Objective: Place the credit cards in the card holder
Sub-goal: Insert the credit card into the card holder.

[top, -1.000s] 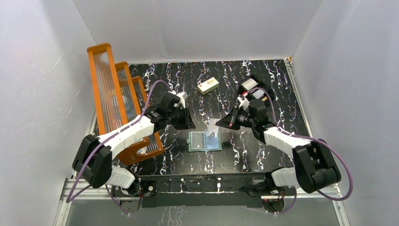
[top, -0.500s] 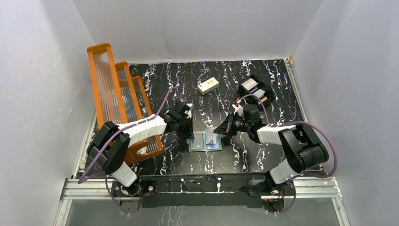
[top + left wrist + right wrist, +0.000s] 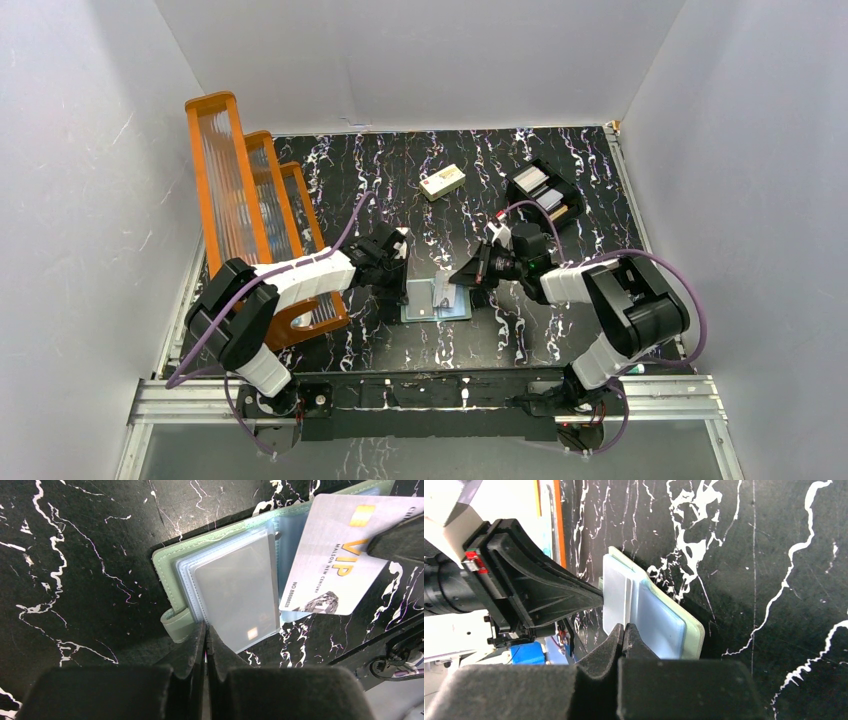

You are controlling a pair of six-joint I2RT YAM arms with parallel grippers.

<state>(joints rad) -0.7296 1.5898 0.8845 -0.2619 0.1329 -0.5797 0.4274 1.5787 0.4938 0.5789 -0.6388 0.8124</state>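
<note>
Two arms are converging on the card holder (image 3: 425,309), which is lying open on the black marbled table (image 3: 520,330), midway along and nearer its near edge. From above, the left gripper (image 3: 403,287) is touching the holder's left side while the right gripper (image 3: 462,282) is coming in over its right side with a credit card (image 3: 445,291). An orange rack (image 3: 250,215) is standing along the left edge, a cream block (image 3: 442,181) is lying toward the far edge, and a black tray (image 3: 545,192) is sitting near the far right corner. In the left wrist view, the left gripper (image 3: 205,628) is pressed shut, with its tips resting at the edge of the holder's (image 3: 167,565) clear sleeves beside the strap tab. The silver VIP card (image 3: 325,565) is hanging tilted over the blue lining, and a dark finger is pinching its right edge. In the right wrist view, the right gripper (image 3: 624,628) is clamped together just before the holder (image 3: 659,625).
</note>
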